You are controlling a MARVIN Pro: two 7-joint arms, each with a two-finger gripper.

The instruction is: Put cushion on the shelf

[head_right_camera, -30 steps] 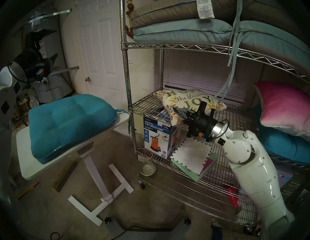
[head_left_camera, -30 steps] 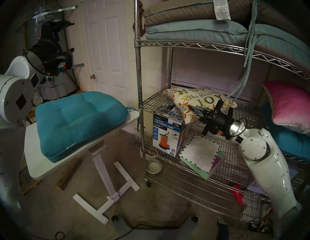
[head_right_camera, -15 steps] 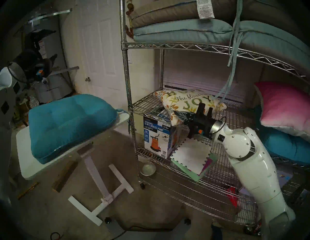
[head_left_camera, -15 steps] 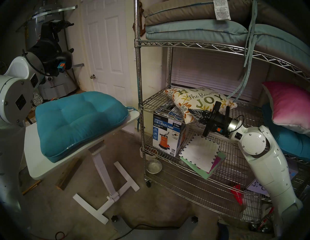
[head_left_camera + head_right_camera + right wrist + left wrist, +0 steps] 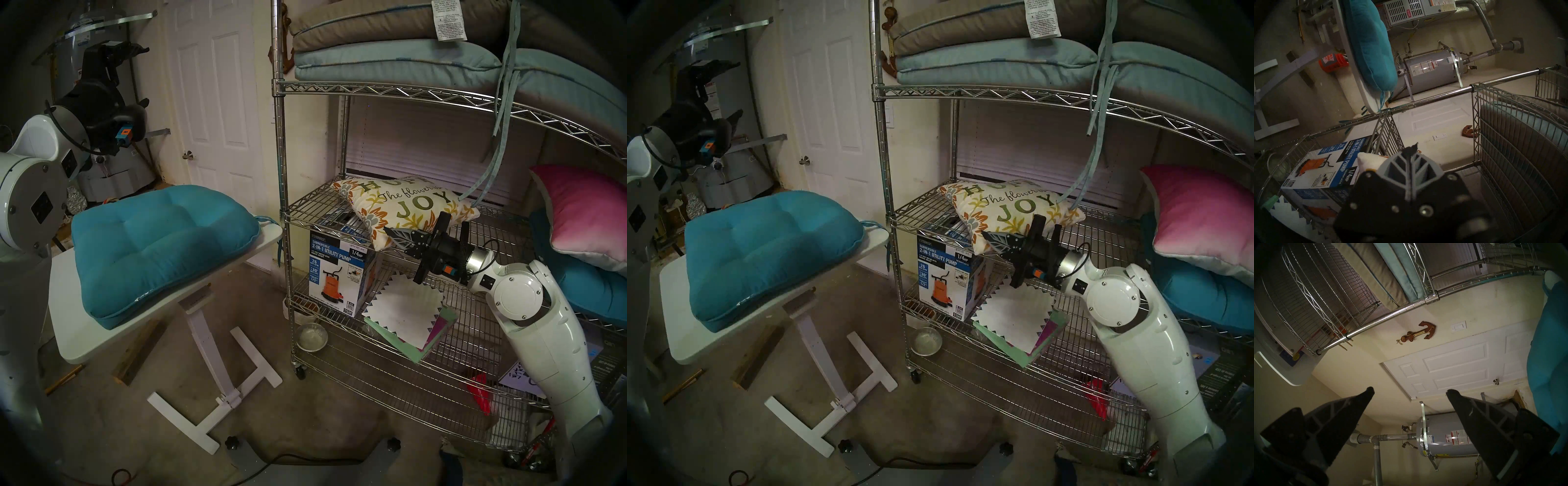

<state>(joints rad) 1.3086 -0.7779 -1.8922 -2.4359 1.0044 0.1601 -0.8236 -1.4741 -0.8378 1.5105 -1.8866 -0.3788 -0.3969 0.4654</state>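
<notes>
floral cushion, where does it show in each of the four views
Head left: floral cushion right of centre, on the wire shelf.
Head right: centre, same tier.
Left wrist: not in view.
Right wrist: only a white corner, low centre.
Shared landmark: pump box.

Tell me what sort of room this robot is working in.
Probably a home garage or utility room: a grey water heater with pipes, a furnace, and a chrome wire shelf storing seat cushions above a bare concrete floor.

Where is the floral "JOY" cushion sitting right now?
In the head views, the cushion lies on the middle tier of the wire shelf, above the utility pump box, with the shut right gripper at its near edge.
</notes>
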